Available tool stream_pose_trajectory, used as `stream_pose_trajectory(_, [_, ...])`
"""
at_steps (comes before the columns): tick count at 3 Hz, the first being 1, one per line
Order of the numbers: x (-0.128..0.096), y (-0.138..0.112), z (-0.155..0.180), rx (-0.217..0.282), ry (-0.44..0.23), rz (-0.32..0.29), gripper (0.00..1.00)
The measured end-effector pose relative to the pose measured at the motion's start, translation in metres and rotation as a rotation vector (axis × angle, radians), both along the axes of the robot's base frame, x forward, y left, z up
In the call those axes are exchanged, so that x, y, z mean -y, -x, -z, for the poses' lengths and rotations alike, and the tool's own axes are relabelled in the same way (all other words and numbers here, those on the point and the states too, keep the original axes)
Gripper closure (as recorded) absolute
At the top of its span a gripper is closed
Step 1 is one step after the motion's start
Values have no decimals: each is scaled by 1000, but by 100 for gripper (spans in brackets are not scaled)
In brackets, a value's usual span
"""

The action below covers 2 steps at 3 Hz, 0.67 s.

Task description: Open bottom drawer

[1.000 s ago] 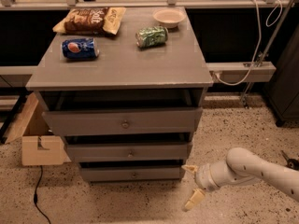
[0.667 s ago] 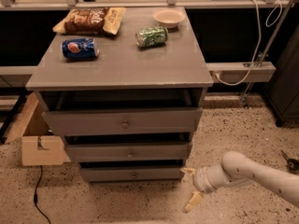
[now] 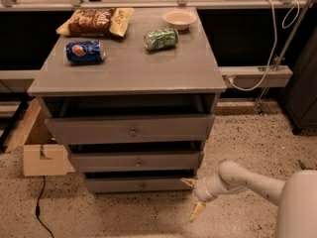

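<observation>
Entry: bottom drawer, approach.

Left of the cabinet (image 3: pixel 130 73) a cardboard box (image 3: pixel 41 153) sat on the floor. It was well apart from my path, so I gave it no further attention.

The bottom drawer (image 3: pixel 114 185) was the lowest and narrowest of the cabinet's three fronts. Its small round knob (image 3: pixel 142 186) sat at the centre of that front. The front looked nearly flush and I judged it not yet pulled.

My gripper (image 3: pixel 193 197) hung low at the cabinet's right front corner, level with the bottom drawer. The fingers (image 3: pixel 196 211) were spread wide and held nothing. The upper tip was at the right end of the drawer front; I could not tell whether it touched.

Plan for the step:
- Carry the gripper left along the cabinet front to the knob.
- Keep the spread wide until the knob sits between the tips.
- Close on the knob, then pull straight out from the cabinet, level, so the drawer does not bind.

Against the frame a second earlier, the gripper had crept a little left, toward the cabinet. The finger spread was unchanged, and nothing on the cabinet had moved.
</observation>
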<state>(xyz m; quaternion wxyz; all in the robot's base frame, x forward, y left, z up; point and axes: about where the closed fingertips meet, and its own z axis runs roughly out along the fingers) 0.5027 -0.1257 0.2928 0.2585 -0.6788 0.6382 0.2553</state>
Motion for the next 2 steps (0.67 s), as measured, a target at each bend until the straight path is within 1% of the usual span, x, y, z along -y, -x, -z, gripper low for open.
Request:
stream_pose_trajectory(1, [-13, -16, 35, 54, 41, -54, 0])
stream_pose_trajectory(2, [-26, -32, 61, 98, 88, -81, 0])
